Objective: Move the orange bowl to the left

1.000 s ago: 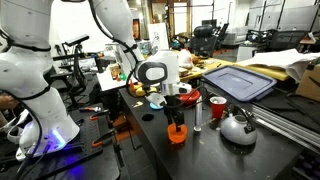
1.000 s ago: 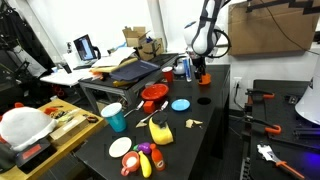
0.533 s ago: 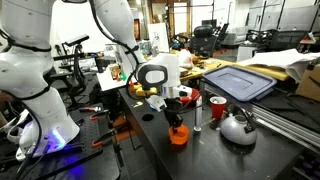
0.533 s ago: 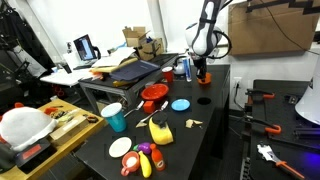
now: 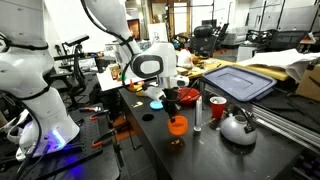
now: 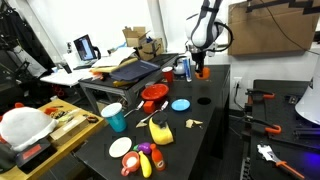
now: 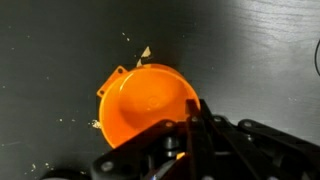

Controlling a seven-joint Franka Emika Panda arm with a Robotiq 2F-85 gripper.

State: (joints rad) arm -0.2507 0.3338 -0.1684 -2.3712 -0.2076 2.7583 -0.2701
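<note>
orange bowl (image 7: pixel 148 102): bright orange, plain, at the jaws
gripper (image 7: pixel 192 120): black
table (image 7: pixel 60 50): black, faint grain, pale specks beside the jaws
kettle (image 5: pixel 238 127): silver-grey, well apart from the jaws
red bowl (image 6: pixel 153 93): red, plain

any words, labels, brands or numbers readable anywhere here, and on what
None can be read.
On the small bright orange plastic bowl: no marking in the wrist view.
On the open laptop screen: too small and blurred.
On the brown cardboard box: no print can be made out.
</note>
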